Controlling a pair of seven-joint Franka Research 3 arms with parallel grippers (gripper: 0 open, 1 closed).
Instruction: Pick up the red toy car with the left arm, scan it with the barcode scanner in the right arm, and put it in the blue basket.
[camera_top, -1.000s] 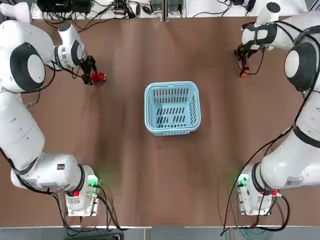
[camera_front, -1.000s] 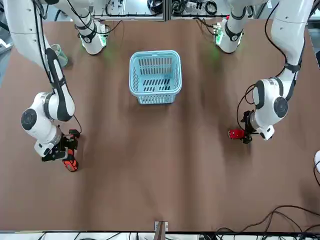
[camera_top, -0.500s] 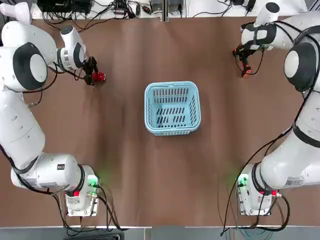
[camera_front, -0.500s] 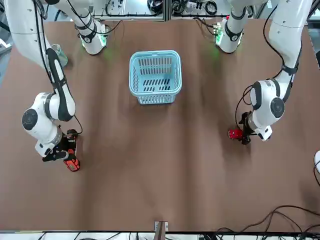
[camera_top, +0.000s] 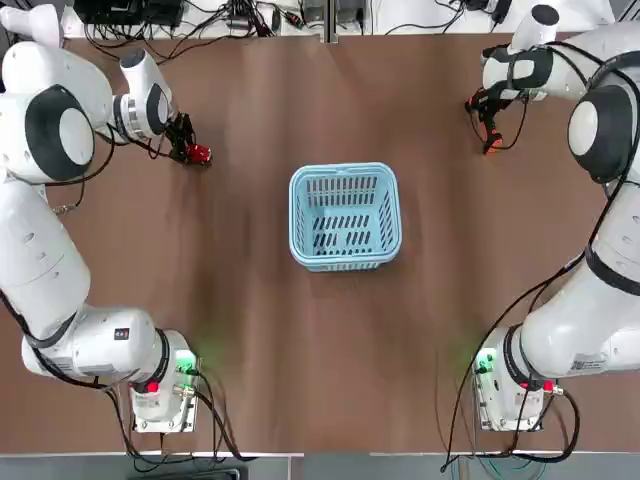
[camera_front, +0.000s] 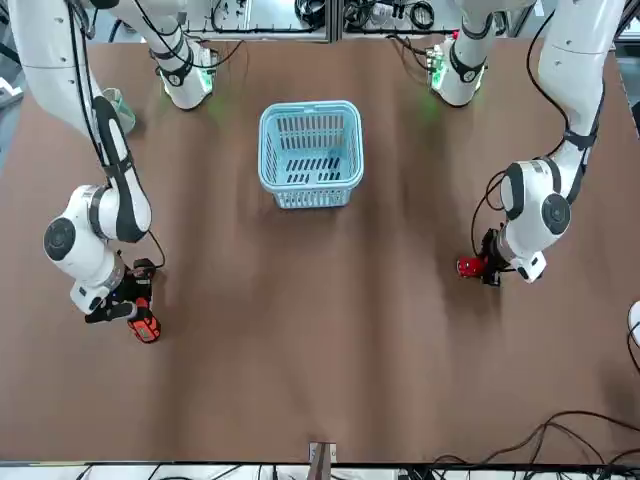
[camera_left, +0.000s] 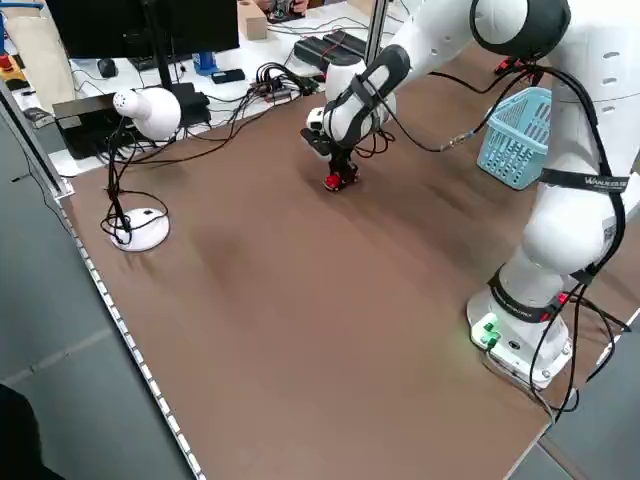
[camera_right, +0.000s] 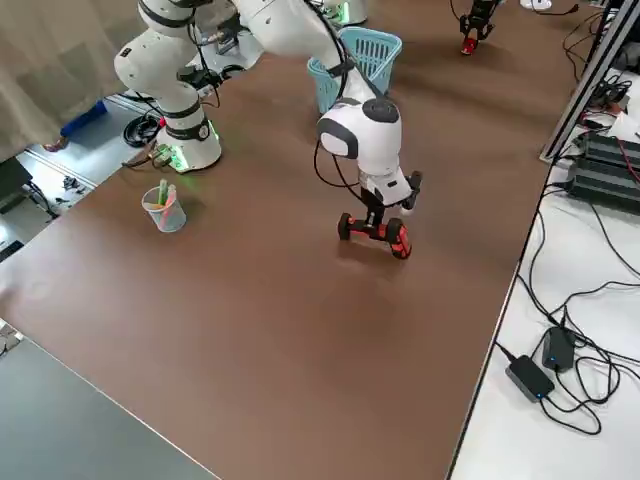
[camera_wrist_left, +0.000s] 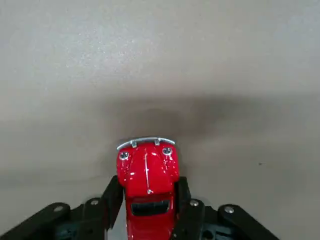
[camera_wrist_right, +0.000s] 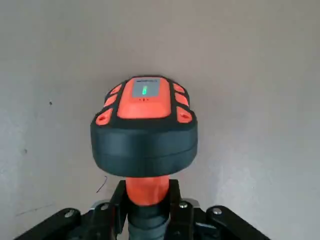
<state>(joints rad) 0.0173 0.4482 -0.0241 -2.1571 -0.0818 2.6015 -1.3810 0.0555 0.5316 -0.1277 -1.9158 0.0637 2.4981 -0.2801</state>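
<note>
The tiny red toy car (camera_wrist_left: 147, 182) sits low at the brown table on its far left (camera_top: 201, 153), with my left gripper (camera_wrist_left: 147, 200) shut on its sides. The same grip shows in the front view, where the left gripper (camera_front: 488, 270) holds the car (camera_front: 467, 266). My right gripper (camera_wrist_right: 147, 200) is shut on the handle of the orange-and-black barcode scanner (camera_wrist_right: 145, 130), whose head lies near the table at the far right (camera_top: 490, 143). The light blue basket (camera_top: 344, 170) stands empty in the middle, well apart from both grippers.
A clear cup with pens (camera_right: 163, 208) stands near the right arm's base. A white desk lamp (camera_left: 140, 112) and cables lie on the table near its far left edge. Broad bare table surrounds the basket (camera_front: 310, 110).
The left gripper slid over the car and its fingers closed on it. The right gripper's fingers tightened on the scanner handle. Basket unmoved.
</note>
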